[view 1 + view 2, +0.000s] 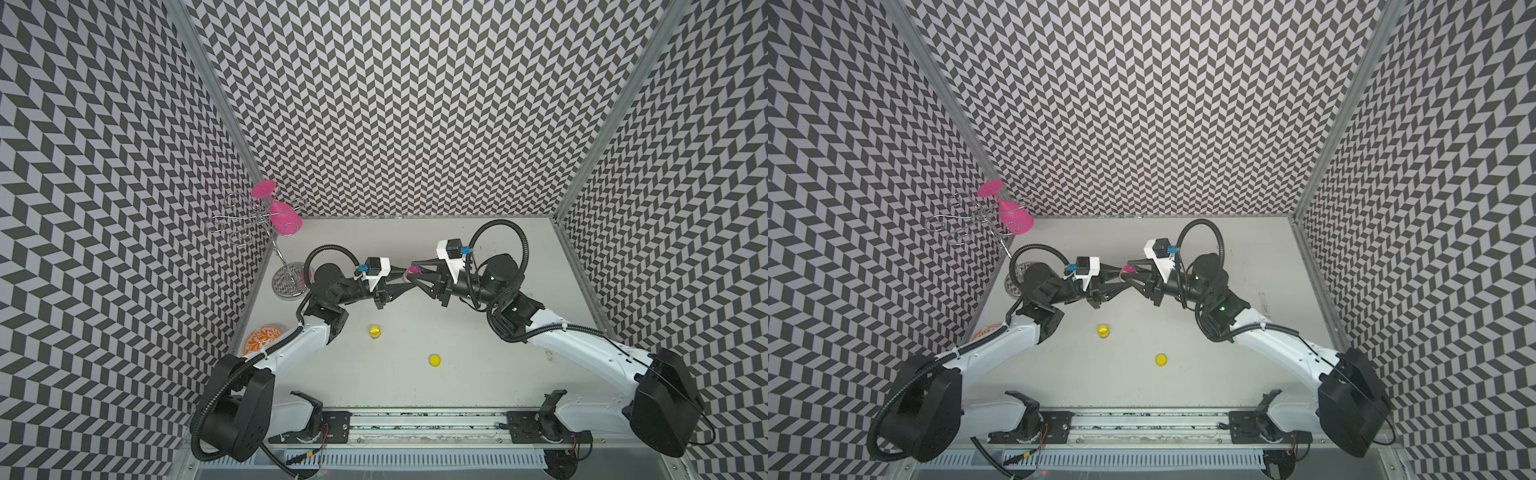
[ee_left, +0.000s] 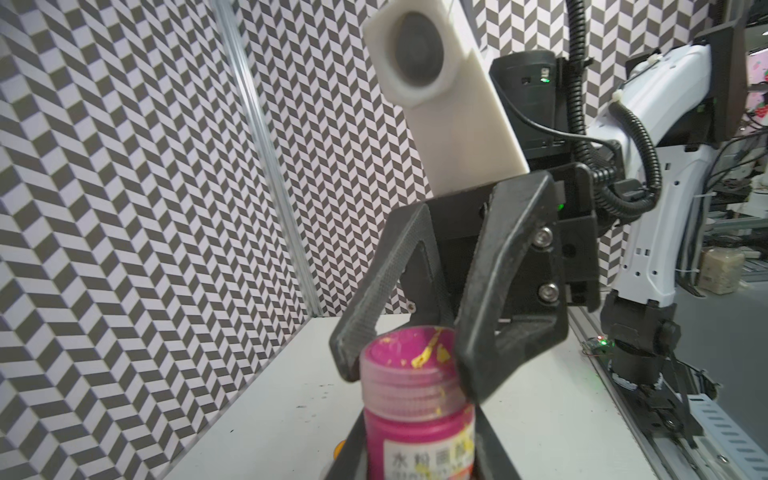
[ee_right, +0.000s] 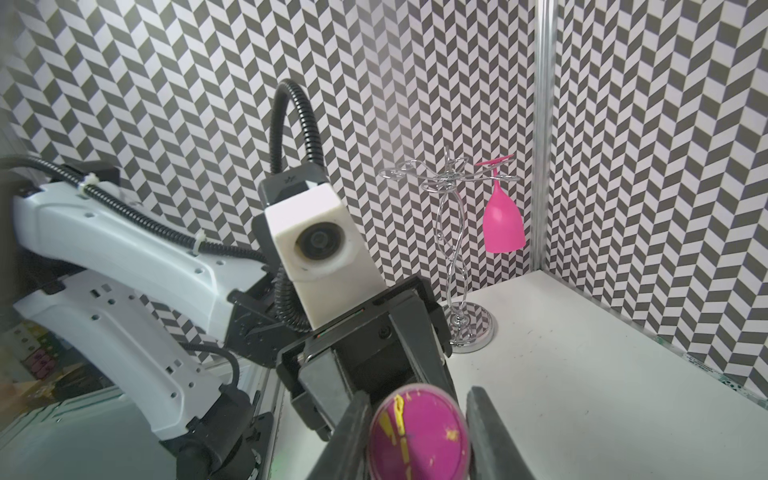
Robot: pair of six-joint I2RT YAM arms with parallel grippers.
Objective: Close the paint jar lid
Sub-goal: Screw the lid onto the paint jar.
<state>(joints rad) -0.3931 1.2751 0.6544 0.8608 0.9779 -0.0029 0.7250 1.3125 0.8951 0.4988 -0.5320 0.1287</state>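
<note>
Yellow-streaked magenta lid (image 3: 419,446) between fingers (image 3: 485,428) of the right end effector (image 3: 419,434)

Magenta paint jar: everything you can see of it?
The paint jar is a small plastic-looking pot full of magenta paint, with a white label in Chinese print. Its ribbed magenta lid, smeared with yellow, sits on top. The left gripper clamps the body upright; the right gripper grips the lid's sides.

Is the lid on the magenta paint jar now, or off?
On. The magenta lid sits atop the paint jar, right claw gripping it. Whether it's screwed tight, cannot tell.
</note>
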